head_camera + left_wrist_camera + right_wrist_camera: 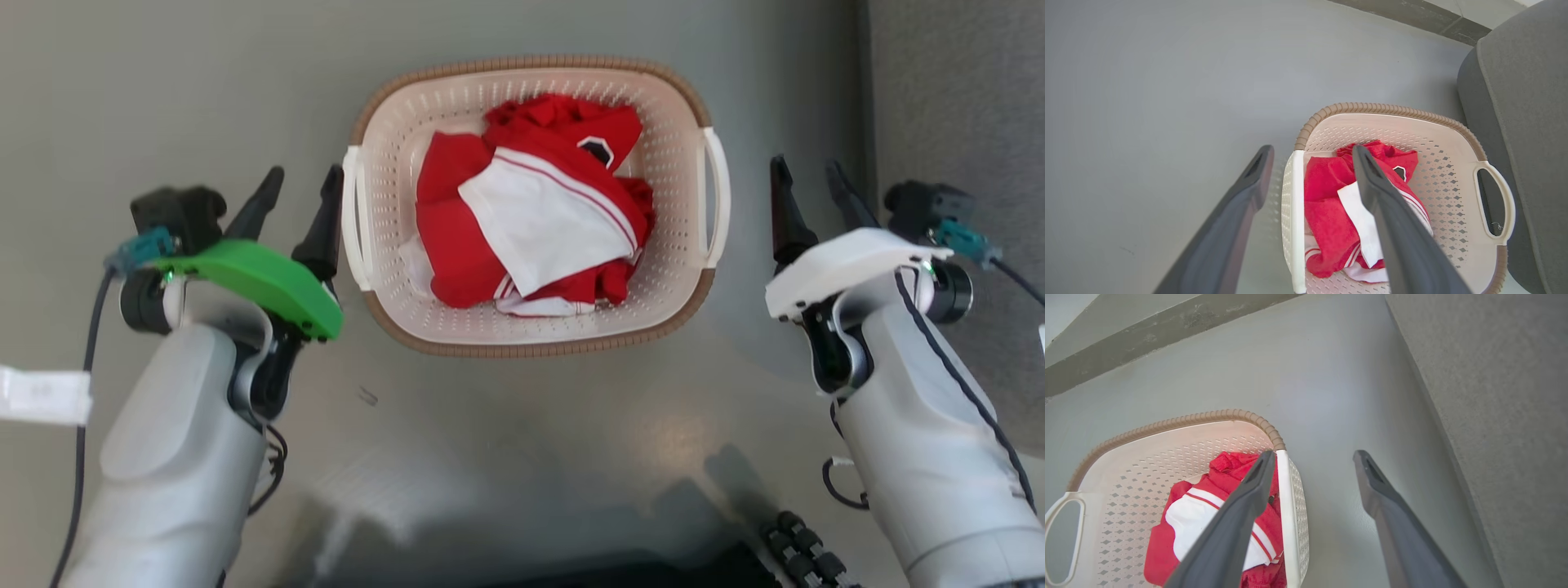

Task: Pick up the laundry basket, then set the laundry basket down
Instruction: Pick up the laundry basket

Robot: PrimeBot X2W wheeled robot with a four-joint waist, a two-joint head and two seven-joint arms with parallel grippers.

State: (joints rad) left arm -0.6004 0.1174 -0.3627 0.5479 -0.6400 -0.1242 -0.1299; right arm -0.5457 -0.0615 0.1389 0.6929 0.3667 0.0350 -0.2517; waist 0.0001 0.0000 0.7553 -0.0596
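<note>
The laundry basket [392, 155] stands on the grey floor in the middle of the head view, cream with perforated walls, a brown rim and white side handles. Red and white clothes [531, 212] lie in it. My left gripper [304, 175] is open just beside the basket's left handle [353, 212]; in the left wrist view that handle [1293, 204] lies between the spread fingers of the left gripper [1311, 151]. My right gripper [806, 167] is open, a short gap right of the right handle [717, 196]. In the right wrist view, this handle [1283, 490] shows between the right gripper's [1314, 454] fingers.
A grey upholstered piece of furniture [955, 82] stands close along the basket's right side, just beyond my right arm. A dark baseboard [1147, 322] runs along the wall behind the basket. A white tag [41, 396] sits at the left edge of the head view.
</note>
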